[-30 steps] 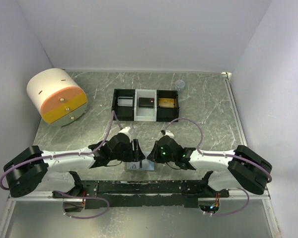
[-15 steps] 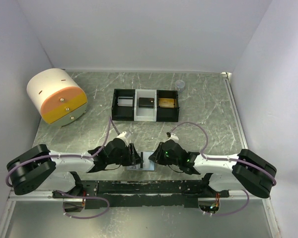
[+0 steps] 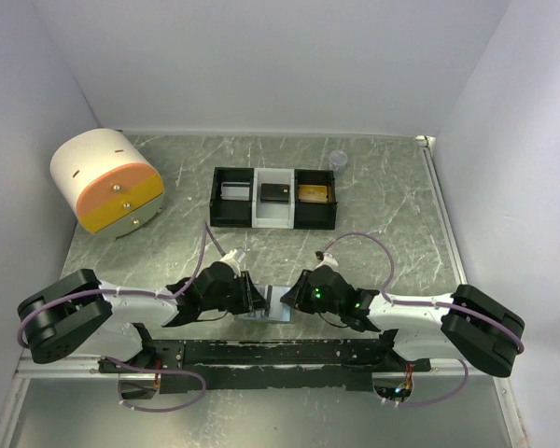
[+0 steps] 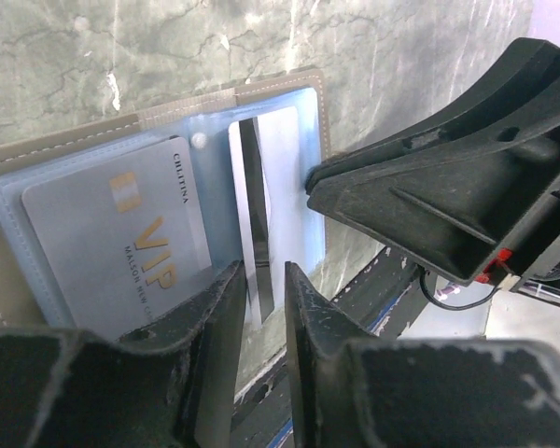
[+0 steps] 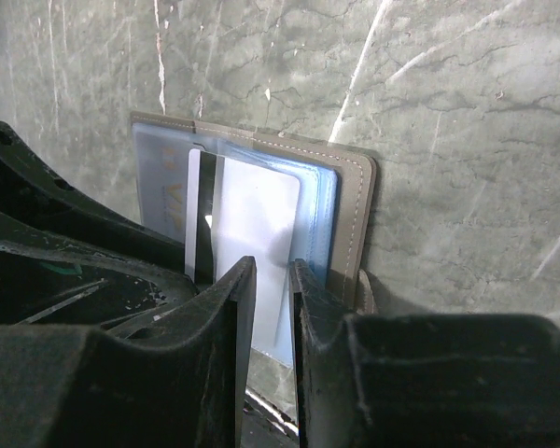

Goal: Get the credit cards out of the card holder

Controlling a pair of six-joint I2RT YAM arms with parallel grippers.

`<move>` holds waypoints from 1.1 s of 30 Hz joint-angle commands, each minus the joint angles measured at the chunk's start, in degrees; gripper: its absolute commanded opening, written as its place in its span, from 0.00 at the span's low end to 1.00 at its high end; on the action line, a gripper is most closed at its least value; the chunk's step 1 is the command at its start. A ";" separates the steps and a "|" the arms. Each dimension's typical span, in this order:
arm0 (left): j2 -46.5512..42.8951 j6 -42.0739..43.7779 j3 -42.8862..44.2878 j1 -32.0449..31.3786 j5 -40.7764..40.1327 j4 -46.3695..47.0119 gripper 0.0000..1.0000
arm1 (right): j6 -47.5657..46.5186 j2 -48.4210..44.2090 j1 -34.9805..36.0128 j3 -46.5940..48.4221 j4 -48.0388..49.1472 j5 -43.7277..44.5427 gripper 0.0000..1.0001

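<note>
L hand (image 3: 256, 296), R hand (image 3: 289, 297): low, narrow-gapped

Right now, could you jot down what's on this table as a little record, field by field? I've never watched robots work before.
Card holder: open flat at the table's near edge, between both tools
Cards inside: VIP card in one pocket, striped card beside it
Left tool: fingers narrowly apart at the striped card's edge; grip unclear
Right tool: fingers narrowly apart over the holder's blue lining; grip unclear
Tray: farther back, three compartments, one flat item in each
</note>
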 commanded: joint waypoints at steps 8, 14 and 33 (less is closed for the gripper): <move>2.01 -1.30 -0.86 0.19 4.31 7.92 0.23 | -1.90 2.00 0.22 -0.43 -5.38 -1.37 0.23; 2.63 -1.17 -0.43 0.17 4.38 6.68 0.11 | -2.41 1.96 0.26 0.33 -6.76 -1.09 0.23; -5.77 1.26 1.78 0.17 -1.89 -8.74 0.08 | -9.84 4.05 0.23 10.65 -2.97 -6.76 0.27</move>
